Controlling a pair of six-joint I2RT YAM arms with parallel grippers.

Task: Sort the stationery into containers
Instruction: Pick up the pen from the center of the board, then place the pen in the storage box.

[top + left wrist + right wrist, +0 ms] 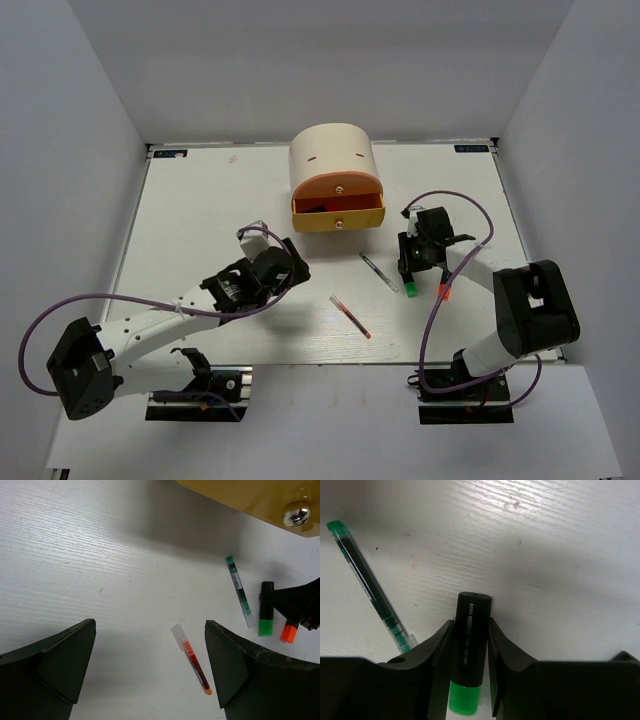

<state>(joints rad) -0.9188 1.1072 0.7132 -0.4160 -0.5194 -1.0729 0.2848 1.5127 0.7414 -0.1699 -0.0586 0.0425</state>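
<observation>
The green highlighter [466, 665] is seen at the lower centre of the right wrist view, lying on the white table [200, 200]. The right gripper [470, 627] is closed against both sides of its black body. A green-capped pen [367, 582] is found at the left of that view. The left gripper [150, 625] is held wide open with nothing in it; below it, at lower centre, the red pen [192, 660] is seen. An orange highlighter [289, 632] is found at the right. The cabinet [333, 160] is placed at upper centre, one drawer [338, 218] pulled out.
</observation>
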